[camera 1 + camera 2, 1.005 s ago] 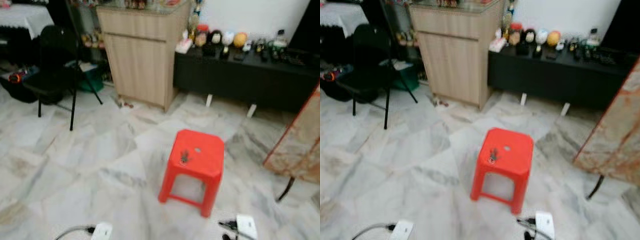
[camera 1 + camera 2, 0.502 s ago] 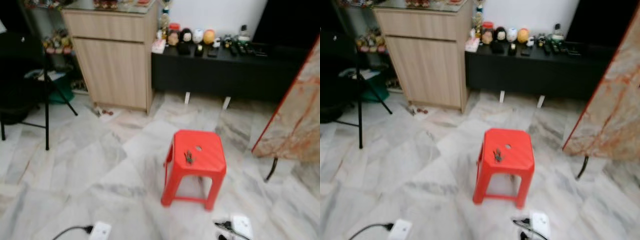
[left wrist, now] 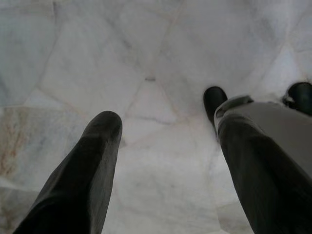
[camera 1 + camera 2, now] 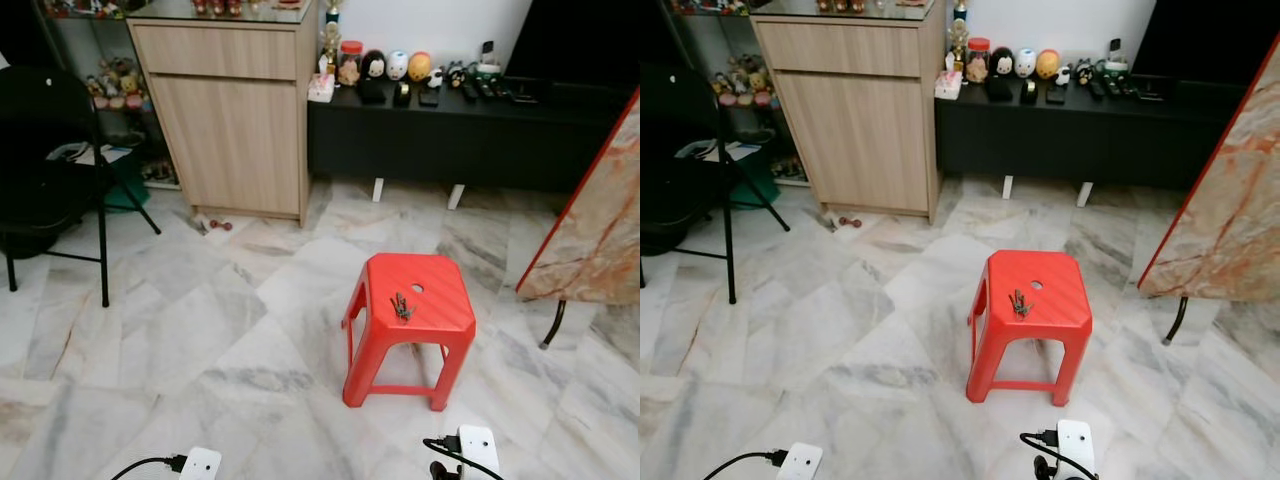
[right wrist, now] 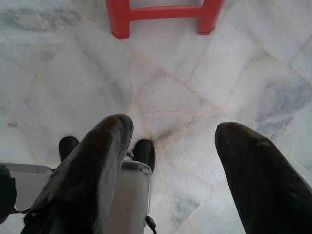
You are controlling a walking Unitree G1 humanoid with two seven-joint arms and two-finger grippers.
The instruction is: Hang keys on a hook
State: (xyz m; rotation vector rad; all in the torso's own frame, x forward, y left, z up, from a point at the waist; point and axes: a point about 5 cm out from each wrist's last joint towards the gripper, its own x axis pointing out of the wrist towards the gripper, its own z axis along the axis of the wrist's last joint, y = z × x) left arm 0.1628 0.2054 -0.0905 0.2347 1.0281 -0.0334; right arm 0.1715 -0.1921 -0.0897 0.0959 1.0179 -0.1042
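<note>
A small bunch of keys (image 4: 402, 306) lies on the seat of a red plastic stool (image 4: 432, 322), beside the seat's round hole. The stool stands on the marble floor a little right of centre in front of me. Both arms hang low at my sides. In the left wrist view my left gripper (image 3: 165, 126) is open, its two black fingers apart over bare marble. My right gripper (image 5: 175, 131) is also open above the floor, with the stool's legs (image 5: 119, 19) just beyond it. Neither gripper holds anything.
A wooden cabinet (image 4: 232, 110) stands at the back left, with a black low bench (image 4: 450, 140) carrying figurines next to it. A black folding chair (image 4: 55, 175) is at the left. A marble-patterned slab (image 4: 600, 220) leans at the right. White boxes with cables (image 4: 478, 447) show at the bottom edge.
The camera has swung and steadied, so the picture is sharper and the stool sits slightly higher in view. The keys lie on the stool as before.
</note>
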